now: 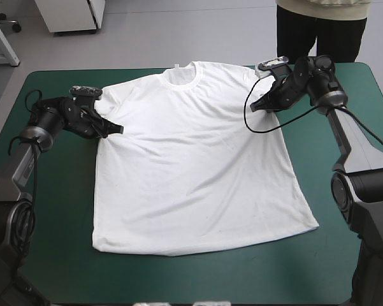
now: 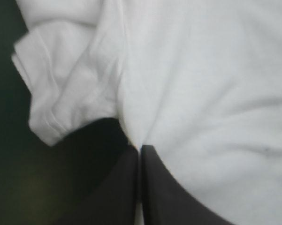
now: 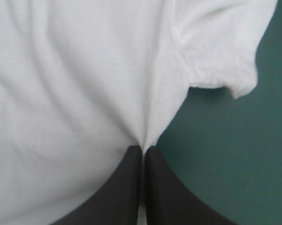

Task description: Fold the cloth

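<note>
The white T-shirt (image 1: 191, 166) is spread out with its upper part held up off the teal-green cover, collar toward the far edge, hem toward the near edge. My left gripper (image 1: 118, 129) is shut on the T-shirt at the armpit of its left side; in the left wrist view the black fingers (image 2: 131, 187) meet in a point (image 2: 141, 147) with fabric pinched, the short sleeve (image 2: 65, 93) crumpled beside them. My right gripper (image 1: 255, 106) is shut on the T-shirt at the other armpit; the right wrist view shows its tips (image 3: 143, 149) pinching cloth (image 3: 84, 93), the sleeve (image 3: 225, 51) lying beside it.
Bare teal-green cover (image 1: 344, 261) surrounds the shirt on the near side and at both ends. The far table edge (image 1: 83, 71) is partly hidden by the collar in the high view.
</note>
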You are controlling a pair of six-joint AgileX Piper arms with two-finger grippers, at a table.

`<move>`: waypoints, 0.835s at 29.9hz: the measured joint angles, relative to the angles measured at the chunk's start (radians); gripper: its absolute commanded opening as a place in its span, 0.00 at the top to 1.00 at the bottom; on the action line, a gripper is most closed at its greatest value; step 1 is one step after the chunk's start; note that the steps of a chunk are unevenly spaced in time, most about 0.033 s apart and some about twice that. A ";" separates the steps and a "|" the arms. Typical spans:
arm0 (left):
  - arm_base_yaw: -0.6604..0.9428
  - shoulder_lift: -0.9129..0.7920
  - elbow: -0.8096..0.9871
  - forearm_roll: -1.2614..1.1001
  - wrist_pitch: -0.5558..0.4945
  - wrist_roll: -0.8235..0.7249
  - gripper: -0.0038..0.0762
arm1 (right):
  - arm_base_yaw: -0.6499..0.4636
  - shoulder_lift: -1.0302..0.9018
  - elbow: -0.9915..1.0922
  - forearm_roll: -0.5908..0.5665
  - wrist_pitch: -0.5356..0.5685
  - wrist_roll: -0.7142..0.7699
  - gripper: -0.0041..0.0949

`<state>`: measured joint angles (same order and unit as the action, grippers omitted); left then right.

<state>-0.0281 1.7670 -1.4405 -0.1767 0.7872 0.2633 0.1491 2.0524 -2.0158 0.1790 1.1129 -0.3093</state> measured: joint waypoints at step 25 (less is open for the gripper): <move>0.050 -0.383 -0.514 0.001 0.312 0.000 0.96 | 0.000 -0.651 -0.005 0.001 0.081 -0.034 0.97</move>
<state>0.0224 1.3843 -1.9550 -0.1753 1.0995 0.2636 0.1491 1.4014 -2.0210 0.1799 1.1942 -0.3432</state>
